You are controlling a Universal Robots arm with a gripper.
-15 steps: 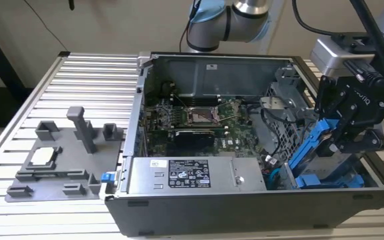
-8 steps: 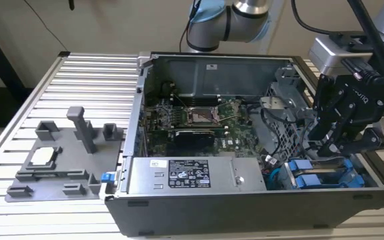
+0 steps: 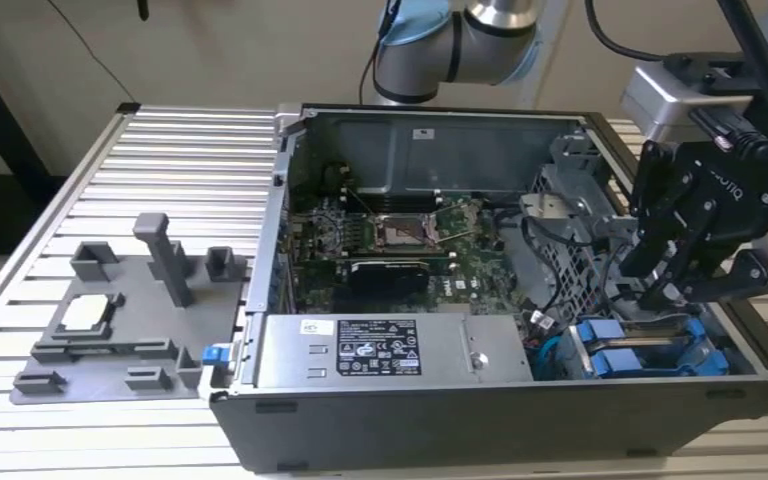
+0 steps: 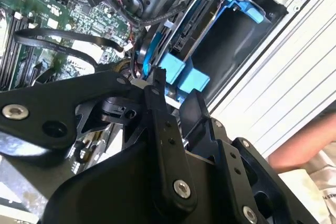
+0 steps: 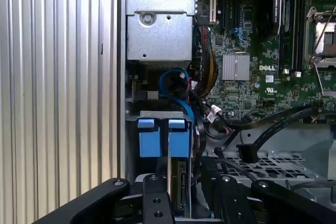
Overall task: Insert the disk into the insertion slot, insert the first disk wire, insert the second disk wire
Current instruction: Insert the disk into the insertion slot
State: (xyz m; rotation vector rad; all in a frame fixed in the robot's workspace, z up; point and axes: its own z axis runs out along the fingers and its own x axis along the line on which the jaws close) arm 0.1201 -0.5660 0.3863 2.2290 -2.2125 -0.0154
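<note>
- Black metal gripper (image 4: pixel 176 92): its linkages are nearest the lens in both wrist views. It hangs over the corner of the open grey computer case (image 3: pixel 491 430), on the exterior view's right.
- The gripper is part open and loose, not clamped. It hangs above the disk's bay, and no contact shows plainly.
- Flat silver-grey disk in a bright blue plastic carrier (image 5: pixel 181 184): it stands on edge in the insertion slot (image 5: pixel 157 114), a bay of the grey sheet-metal cage. It looks well down in the bay, though I cannot confirm it is fully seated.
- 2 blue end tabs (image 5: pixel 178 140): they stick out of the bay just beyond the gripper's tip.
- Key relation: the disk lies straight ahead of the gripper along its approach line. The disk's long axis seems to run from the tabs towards the exterior view's right, along the case wall.
- Black flat cable with a black plug (image 5: pixel 248 153): it lies loose on the perforated grey plate, near the disk but not on it.
- Blue cable loop (image 5: pixel 173 85): it curls between the tabs and the green circuit board (image 5: pixel 252 93). Its end is hidden.
- With only 1 arm, it already sits at the tab end of the disk.
</note>
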